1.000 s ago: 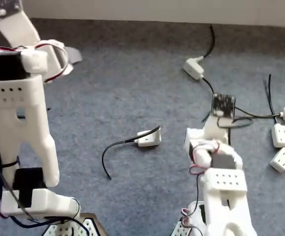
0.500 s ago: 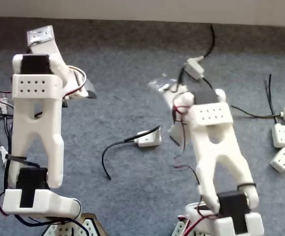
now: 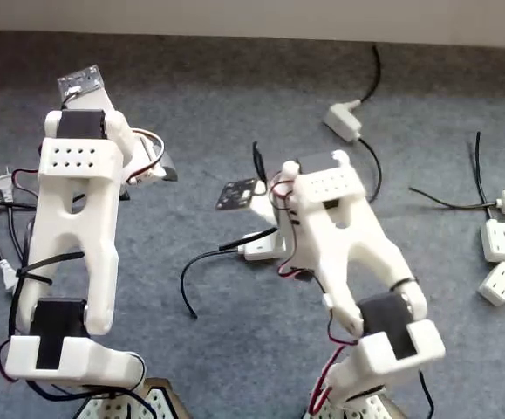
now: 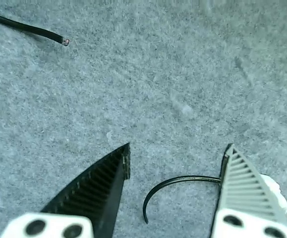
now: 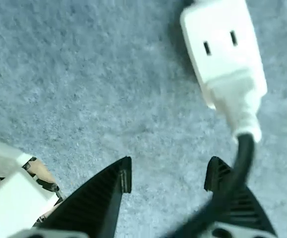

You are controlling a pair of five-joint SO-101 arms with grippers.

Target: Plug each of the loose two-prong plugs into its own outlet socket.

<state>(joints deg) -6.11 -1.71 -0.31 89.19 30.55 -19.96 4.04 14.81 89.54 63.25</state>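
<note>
Logged over the last second: swing of right claw (image 5: 170, 168) in to mid-table, spread and empty, just above mid socket (image 5: 222, 49); lowering of left claw (image 4: 178, 153) further left, likewise spread and empty, over a cable end (image 4: 168, 186). No plug gripped, but task partly done. Plug (image 3: 2, 179) at left edge, well apart from three sockets (image 3: 497, 240) at right edge. Possible snag: cable (image 5: 243, 148) across right claw.

Nothing readable is showing anywhere: no lettering, number, label or sign is coming through legibly. The white plastic outlet socket (image 5: 224, 54) is presenting only its two plain slots.
</note>
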